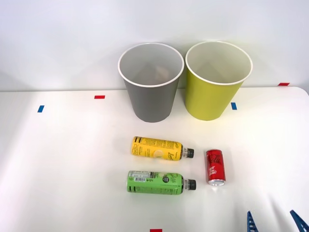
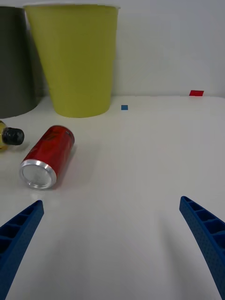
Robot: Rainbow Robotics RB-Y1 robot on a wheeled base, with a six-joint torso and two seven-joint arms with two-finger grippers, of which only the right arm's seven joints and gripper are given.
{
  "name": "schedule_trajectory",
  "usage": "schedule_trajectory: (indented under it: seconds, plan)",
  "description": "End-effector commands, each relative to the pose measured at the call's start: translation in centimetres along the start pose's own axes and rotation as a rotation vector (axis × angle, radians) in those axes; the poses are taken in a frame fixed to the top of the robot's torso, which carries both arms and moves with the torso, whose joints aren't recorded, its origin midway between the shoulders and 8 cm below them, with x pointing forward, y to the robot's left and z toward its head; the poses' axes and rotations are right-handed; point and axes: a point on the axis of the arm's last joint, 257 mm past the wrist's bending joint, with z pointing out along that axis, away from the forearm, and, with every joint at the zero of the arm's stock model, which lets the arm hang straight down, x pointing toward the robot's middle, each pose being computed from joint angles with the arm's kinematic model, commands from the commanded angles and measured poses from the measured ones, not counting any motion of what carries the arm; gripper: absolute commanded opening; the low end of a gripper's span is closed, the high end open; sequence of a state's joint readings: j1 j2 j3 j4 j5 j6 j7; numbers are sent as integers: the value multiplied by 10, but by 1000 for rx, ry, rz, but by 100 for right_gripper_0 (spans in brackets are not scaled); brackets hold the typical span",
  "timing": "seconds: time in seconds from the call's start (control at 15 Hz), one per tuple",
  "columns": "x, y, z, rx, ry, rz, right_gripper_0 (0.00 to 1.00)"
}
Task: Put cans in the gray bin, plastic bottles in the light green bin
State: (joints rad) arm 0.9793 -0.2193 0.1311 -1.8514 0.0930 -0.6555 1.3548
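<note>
On the white desk (image 1: 63,159), small tape marks sit near the far edge: a blue one (image 1: 40,108) at far left and a red one (image 1: 99,96) beside it. The gray bin (image 1: 150,82) stands upright at the back of the desk, left of center, its white inside showing something dim at the bottom that cannot be made out. Just beside it, to the right, the green bin (image 1: 218,79) stands upright; the two rims look close to touching, but whether they do cannot be told.

In front of the gray bin lie two bottles on their sides, black caps pointing right: the yellow bottle (image 1: 158,148) farther back and the green bottle (image 1: 155,182) nearer the robot, apart from each other. Right of their caps lies the red can (image 1: 215,166) on its side, its silver end turned toward the robot, near the bottles without touching them. In the wrist view the can (image 2: 47,156) lies in front of the green bin (image 2: 75,56), with the yellow bottle's cap (image 2: 12,136) just beside it.

At the near right edge of the desk, the right hand (image 1: 275,222) is spread open and grips nothing, its blue fingers (image 2: 21,234) wide apart over bare desk, clear of the can.
</note>
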Motion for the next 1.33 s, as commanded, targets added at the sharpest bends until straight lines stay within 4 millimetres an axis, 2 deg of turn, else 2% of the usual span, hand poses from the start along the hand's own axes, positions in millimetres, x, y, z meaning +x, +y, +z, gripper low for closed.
schedule_trajectory:
  seconds: [0.07,0.4,0.53,0.8,1.33]
  plan:
    - [14,27,-20,-17,52,-54,100]
    - [13,46,-38,-43,52,26,100]
    - [7,49,-40,-60,31,28,100]
    - [7,55,-41,-73,34,30,100]
    - [7,55,-41,-73,34,30,100]
